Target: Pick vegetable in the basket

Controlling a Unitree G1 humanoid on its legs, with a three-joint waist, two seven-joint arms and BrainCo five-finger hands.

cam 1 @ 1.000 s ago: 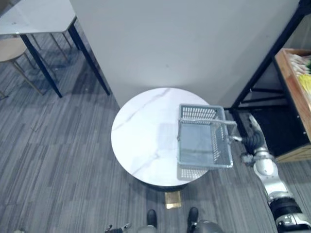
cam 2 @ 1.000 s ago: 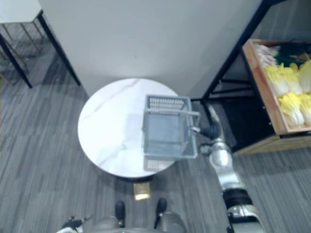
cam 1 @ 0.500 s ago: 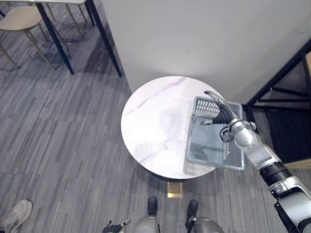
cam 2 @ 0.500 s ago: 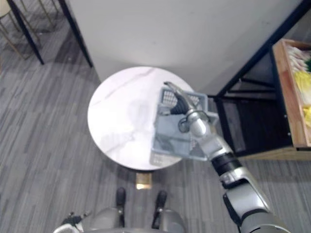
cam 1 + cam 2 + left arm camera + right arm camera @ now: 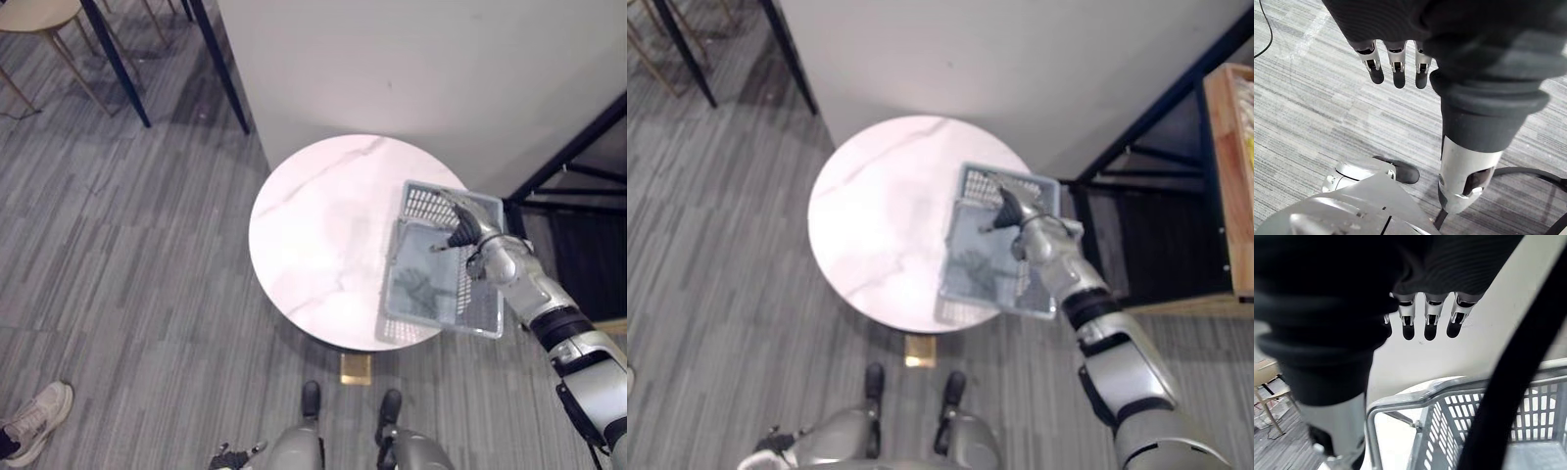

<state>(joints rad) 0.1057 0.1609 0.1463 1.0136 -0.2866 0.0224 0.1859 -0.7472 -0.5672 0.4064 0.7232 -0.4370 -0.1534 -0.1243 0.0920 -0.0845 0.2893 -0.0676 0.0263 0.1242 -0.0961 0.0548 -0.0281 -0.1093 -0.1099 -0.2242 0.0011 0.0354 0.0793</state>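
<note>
A grey mesh basket point(image 5: 439, 331) stands on the right edge of a round white marble table point(image 5: 313, 235), and nothing lies in it. My right hand point(image 5: 468, 229) hovers over the basket's far half with straight fingers point(image 5: 1425, 328), open and holding nothing. Close below them in the right wrist view are the basket's rim and wall point(image 5: 1542, 406). My left hand point(image 5: 1396, 68) hangs open over the carpet. A wooden crate point(image 5: 1225, 196) on the rack at the far right holds a strip of yellow produce at the picture's edge.
A white partition wall point(image 5: 411, 69) rises right behind the table. A black metal rack frame point(image 5: 568, 157) stands to the right of the basket. Dark table legs point(image 5: 118, 59) stand at the far left. A person's shoe point(image 5: 34, 431) rests on the carpet at lower left.
My right hand has left the basket's right side, where it was at the handle, and moved over the basket's far half. The camera has shifted too.
</note>
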